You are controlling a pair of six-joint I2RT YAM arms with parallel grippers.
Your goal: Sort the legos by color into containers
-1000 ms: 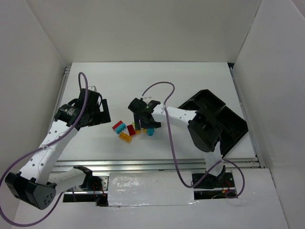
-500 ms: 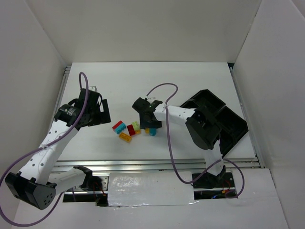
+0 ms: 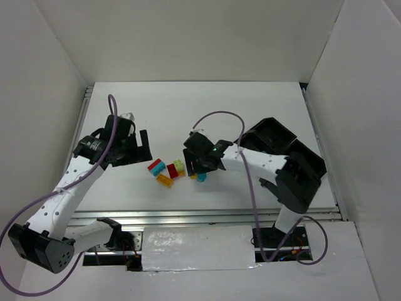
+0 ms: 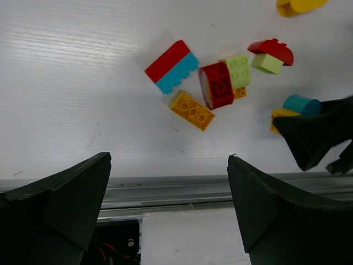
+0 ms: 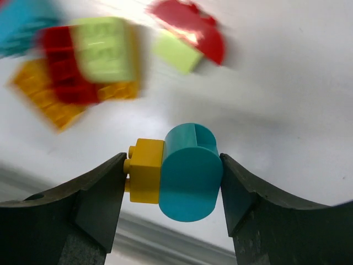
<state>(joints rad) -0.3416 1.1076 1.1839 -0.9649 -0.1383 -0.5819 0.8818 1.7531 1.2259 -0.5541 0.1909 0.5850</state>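
**Right gripper clamped on cyan-and-yellow piece; left gripper spread wide, holding nothing**

Right gripper (image 5: 172, 161): one finger on each side of the cyan-and-yellow piece (image 5: 187, 174), a rounded cyan brick joined to a small yellow one. One finger bears on the yellow end, the other on the cyan end, so this is a firm grasp. Cannot tell whether the piece is clear of the table (image 3: 250, 106). From above, this gripper sits at the right edge of the loose cluster near mid-table. It is well apart from the black tray (image 3: 311, 161) on the right side. The right arm (image 3: 250, 157) partly covers the tray's compartments, and their contents are not readable.

Left gripper (image 4: 168, 160): jaws spread wide with nothing between them, hovering just left of the cluster.

Loose legos on the table, wrist view:
- red-and-cyan pair (image 4: 172, 67), at the left of the group
- yellow-orange flat brick (image 4: 192, 110), just beside it
- red brick (image 4: 216, 85) touching a lime green brick (image 4: 239, 70)
- red rounded brick (image 4: 271, 48) joined to a small lime green block (image 4: 267, 63)
- yellow piece (image 4: 298, 5) at the top edge, cut off by the frame
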